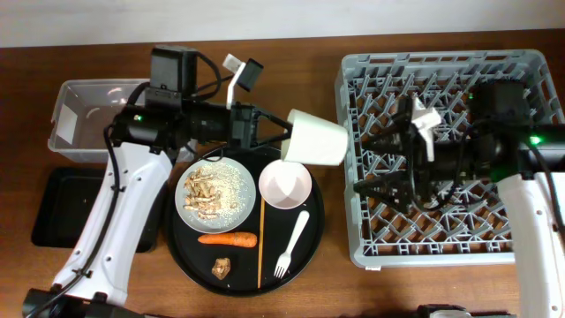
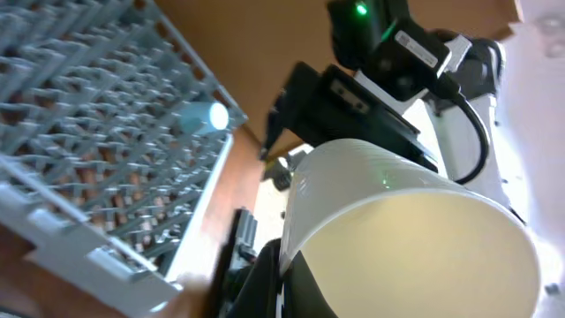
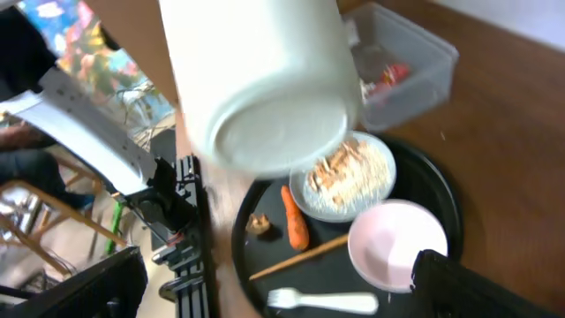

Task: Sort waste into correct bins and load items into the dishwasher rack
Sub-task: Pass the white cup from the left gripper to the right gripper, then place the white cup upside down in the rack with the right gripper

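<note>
**Well, the cup hangs over the round tray's far right rim**

Nearest me on the round black tray is the brown chunk, close to the near rim. The fork lies to its right, tines toward that rim. The chopstick runs straight from near to far between the two. A little further in, the carrot lies crosswise, its tip just beside the chopstick.

Past the carrot, the plate holds the peanut-like scraps and fills the tray's far left. The bowl sits beside it on the far right, apart from the plate's rim.

Above the tray's far right rim the left gripper holds the white cup off the surface. Its fingers are clamped at the cup's rim, and the cup is tipped on its side with its base turned away to the right.

To the right of the tray, a narrow strip of bare table separates its rim from the wall of the dishwasher rack. The right gripper hovers over the part of the rack nearest the tray, its fingers spread wide with nothing between them. The left wrist view shows the light-blue cup among the pegs.

To the left of the tray lies the flat black tray, partly under the left arm. Beyond it on the far left stands the clear tub, with the red wrapper inside.
</note>
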{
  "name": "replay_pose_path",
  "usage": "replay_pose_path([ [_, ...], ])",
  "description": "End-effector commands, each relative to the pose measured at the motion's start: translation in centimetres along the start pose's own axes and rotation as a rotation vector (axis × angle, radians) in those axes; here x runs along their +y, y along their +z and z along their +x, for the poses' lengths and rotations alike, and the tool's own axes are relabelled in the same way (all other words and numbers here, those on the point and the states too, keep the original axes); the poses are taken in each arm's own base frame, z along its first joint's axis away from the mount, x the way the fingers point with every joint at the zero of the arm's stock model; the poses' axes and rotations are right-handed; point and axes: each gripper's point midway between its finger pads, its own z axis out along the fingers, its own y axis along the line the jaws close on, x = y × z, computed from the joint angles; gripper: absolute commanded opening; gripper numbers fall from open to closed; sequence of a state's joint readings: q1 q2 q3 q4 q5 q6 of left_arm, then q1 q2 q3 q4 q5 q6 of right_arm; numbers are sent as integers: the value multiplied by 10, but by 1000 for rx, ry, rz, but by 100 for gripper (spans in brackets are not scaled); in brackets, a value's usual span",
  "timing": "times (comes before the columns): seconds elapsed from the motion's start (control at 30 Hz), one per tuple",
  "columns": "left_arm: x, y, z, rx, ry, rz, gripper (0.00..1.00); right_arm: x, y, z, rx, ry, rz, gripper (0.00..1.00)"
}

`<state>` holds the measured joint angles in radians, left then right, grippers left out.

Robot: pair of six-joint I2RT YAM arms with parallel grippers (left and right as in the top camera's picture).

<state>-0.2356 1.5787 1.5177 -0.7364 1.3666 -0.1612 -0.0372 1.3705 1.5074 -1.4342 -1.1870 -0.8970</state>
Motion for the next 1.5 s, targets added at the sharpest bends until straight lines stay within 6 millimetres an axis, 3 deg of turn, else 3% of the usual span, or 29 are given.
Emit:
replay_pose_path([
  [0.0, -19, 11, 7, 41, 25, 99, 0, 14, 6, -22, -94, -101, -92, 99],
  [0.27, -24, 28, 15, 83, 28, 109, 0, 21, 3, -38, -181, -151, -145, 100],
  [0.57, -21, 31, 16, 87, 30, 91, 0, 36, 11, -42, -193, -133, -216, 73],
  [0.8, -21, 31, 16, 87, 30, 91, 0, 44, 24, -36, -140, -148, -238, 71],
  [1.0, -21, 31, 16, 87, 30, 91, 1, 44, 24, -36, -140, -148, -238, 60],
  [1.1, -21, 31, 15, 85, 36, 90, 18, 44, 24, -36, -137, -147, -237, 53],
  [1.33, -10, 32, 12, 72, 48, 25, 32, 21, 29, -14, 4, -50, -110, 40],
  [1.47, 18, 24, 7, 39, 27, -127, 36, -9, 21, 4, 118, 54, 62, 35],
])
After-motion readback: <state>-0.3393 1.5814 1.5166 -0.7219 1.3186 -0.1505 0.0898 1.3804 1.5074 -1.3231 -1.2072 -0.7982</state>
